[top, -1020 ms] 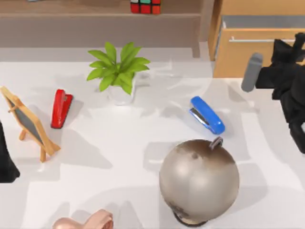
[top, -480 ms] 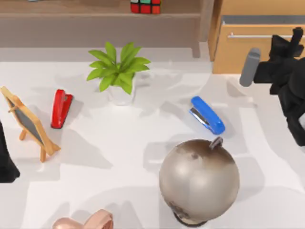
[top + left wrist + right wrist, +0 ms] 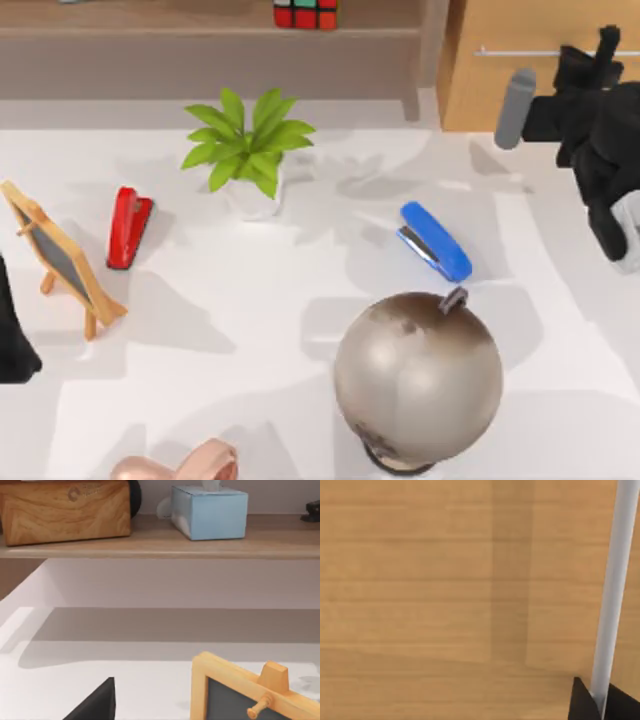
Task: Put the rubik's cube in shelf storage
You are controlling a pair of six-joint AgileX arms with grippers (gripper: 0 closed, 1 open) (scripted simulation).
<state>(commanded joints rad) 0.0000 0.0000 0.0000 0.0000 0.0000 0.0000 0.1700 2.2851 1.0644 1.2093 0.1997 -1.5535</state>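
Observation:
The rubik's cube sits on the board of the brown shelf storage at the back of the table, near its upright side post. My right gripper is at the far right back, against the front of the light-orange drawer cabinet. In the right wrist view it is shut on the silver bar handle, with the wooden drawer front close behind. My left arm stays parked at the table's left edge.
On the white table stand a potted plant, a red stapler, a blue stapler, a large grey globe, a small easel blackboard and a pink object. The shelf also holds a tissue box and a wooden box.
My right gripper moved toward the back with the handle, and the drawer slid in until its grey inside no longer shows. The cube and the left arm stayed put.

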